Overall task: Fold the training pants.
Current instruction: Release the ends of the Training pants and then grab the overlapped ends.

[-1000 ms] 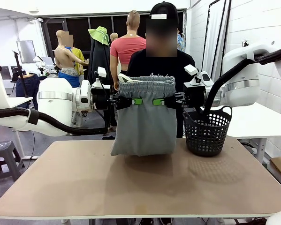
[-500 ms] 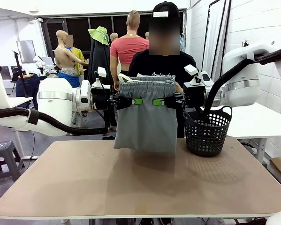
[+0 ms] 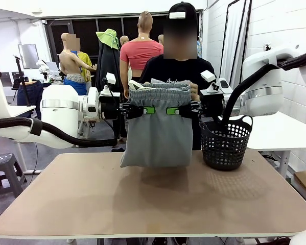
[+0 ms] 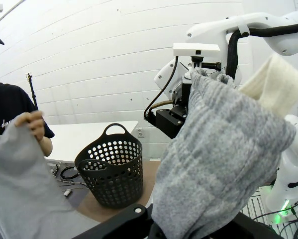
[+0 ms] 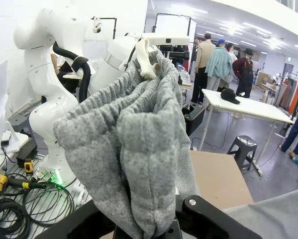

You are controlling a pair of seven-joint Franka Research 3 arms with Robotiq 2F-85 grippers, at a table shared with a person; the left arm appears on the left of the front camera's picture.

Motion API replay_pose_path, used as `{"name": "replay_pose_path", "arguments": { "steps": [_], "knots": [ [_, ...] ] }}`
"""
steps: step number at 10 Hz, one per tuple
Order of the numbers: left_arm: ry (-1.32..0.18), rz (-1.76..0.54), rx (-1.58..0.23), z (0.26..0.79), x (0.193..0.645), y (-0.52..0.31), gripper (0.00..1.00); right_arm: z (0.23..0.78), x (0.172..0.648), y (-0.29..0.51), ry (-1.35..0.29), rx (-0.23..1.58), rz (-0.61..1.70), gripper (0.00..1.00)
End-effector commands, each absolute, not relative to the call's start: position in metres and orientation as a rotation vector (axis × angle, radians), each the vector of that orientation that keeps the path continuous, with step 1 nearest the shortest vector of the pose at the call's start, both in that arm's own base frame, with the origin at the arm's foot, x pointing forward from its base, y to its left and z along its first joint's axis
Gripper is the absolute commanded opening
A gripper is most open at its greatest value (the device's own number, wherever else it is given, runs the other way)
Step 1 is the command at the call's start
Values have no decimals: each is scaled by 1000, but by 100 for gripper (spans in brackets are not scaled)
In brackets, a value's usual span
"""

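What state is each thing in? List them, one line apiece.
training pants: hanging by the waistband, lower end clear of the table.
left gripper: shut on the waistband.
right gripper: shut on the waistband.
basket: upright on the table, apart from the pants.
person's hand: gripping grey fabric.

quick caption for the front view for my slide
Left claw and right claw hold the training pants up just below the waistband, over the table.
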State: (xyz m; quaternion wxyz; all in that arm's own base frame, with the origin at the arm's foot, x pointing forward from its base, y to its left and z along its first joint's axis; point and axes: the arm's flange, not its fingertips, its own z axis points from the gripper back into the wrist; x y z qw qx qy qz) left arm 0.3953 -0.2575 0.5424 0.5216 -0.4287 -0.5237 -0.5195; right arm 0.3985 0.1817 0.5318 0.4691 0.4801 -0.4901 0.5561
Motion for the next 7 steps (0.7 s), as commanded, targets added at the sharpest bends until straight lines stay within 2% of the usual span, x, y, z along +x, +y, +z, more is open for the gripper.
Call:
{"name": "replay_pose_path", "arguments": {
  "steps": [1, 7],
  "knots": [
    [-1266, -1239, -1027, 546, 394, -258, 0, 530, 396, 182, -1225, 1197, 1352, 0],
    [-1266, -1239, -1027, 546, 394, -258, 0, 530, 396, 182, -1225, 1197, 1352, 0]
  ]
}}
